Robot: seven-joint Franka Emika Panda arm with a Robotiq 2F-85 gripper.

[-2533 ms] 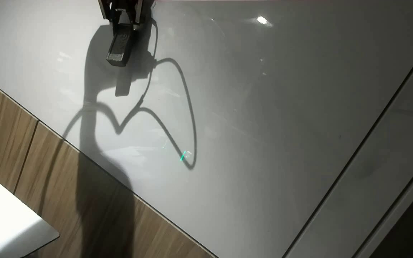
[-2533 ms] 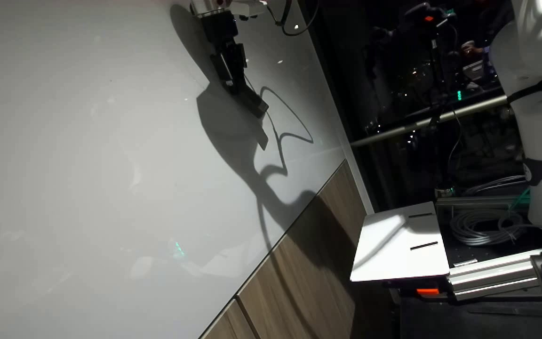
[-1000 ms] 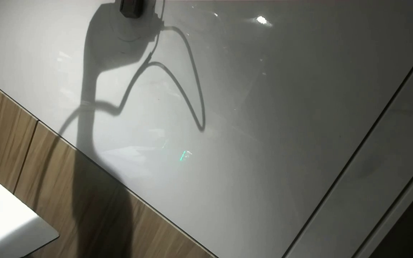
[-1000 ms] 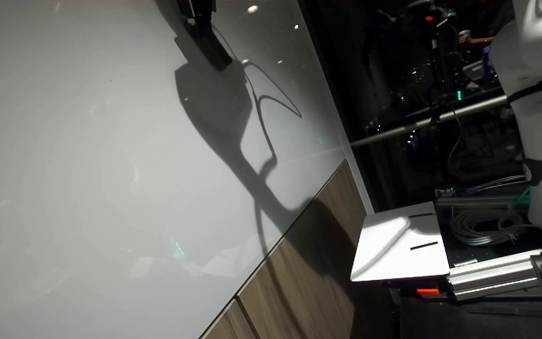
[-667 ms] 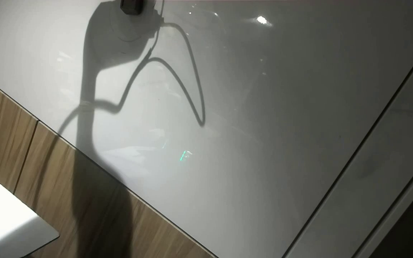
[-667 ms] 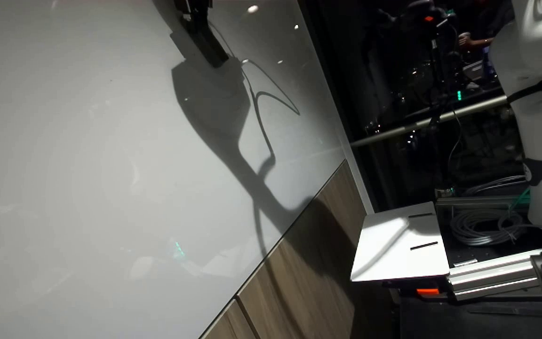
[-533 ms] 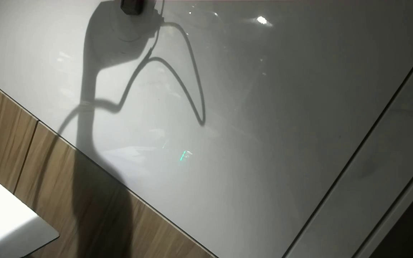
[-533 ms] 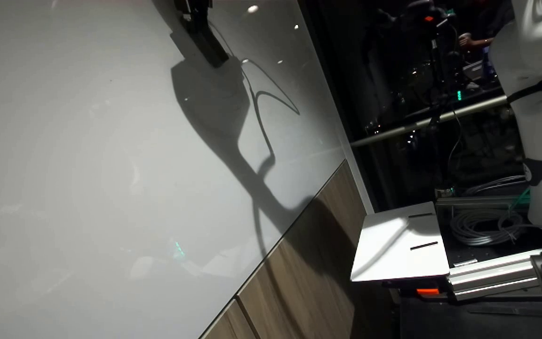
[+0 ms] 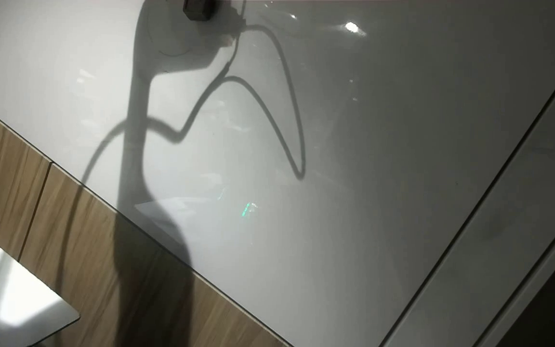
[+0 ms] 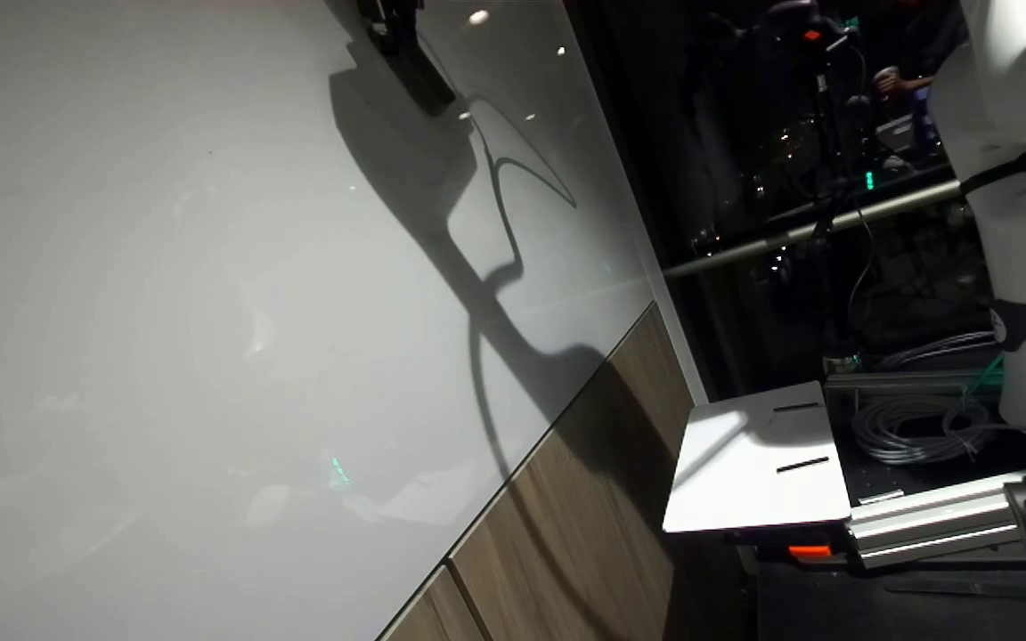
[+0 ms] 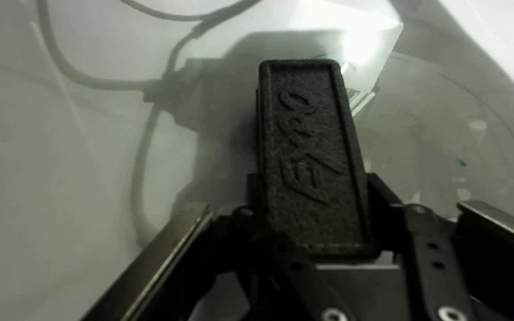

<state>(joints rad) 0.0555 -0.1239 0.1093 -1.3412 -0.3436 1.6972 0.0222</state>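
Between the fingers (image 11: 384,198) sits the black EXPO eraser (image 11: 308,156), pinched by its long sides, lettered face showing in wrist view; far end projects past the fingertips over the glossy white bench (image 11: 60,156), contact unclear.

The eraser (image 11: 304,120) is in the hand (image 11: 317,191), over the tabletop (image 10: 166,356). In both exterior views the eraser is at the top, left of centre, and a panel (image 10: 602,534) borders the tabletop lower down. In an exterior view a plate (image 10: 736,490) is right of the panel, a bar (image 10: 932,531) right of the plate, and a coil (image 10: 909,456) between plate and arm (image 10: 1025,240).
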